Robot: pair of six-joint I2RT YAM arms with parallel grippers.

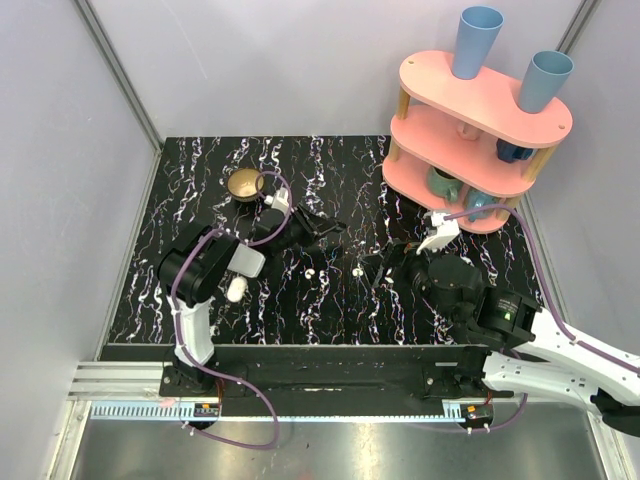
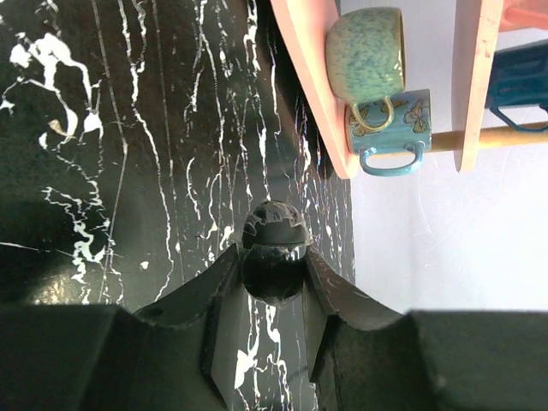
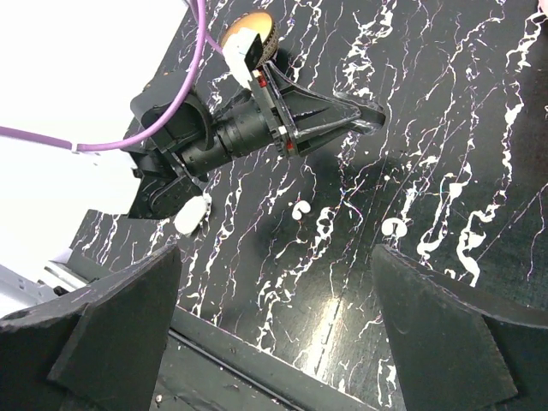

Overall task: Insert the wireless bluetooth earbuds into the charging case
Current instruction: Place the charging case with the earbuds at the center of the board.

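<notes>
Two tiny white earbuds lie apart on the black marbled table; the right wrist view shows them as well. A white object rests by the left arm's lower link, partly tucked under it. My left gripper reaches toward the table's middle, shut on the small black charging case. Just right of the earbuds, my right gripper hovers with its fingers wide open and nothing between them.
A brass bowl stands at the back left. A pink three-tier shelf with mugs and blue cups fills the back right corner. Grey walls close in both sides.
</notes>
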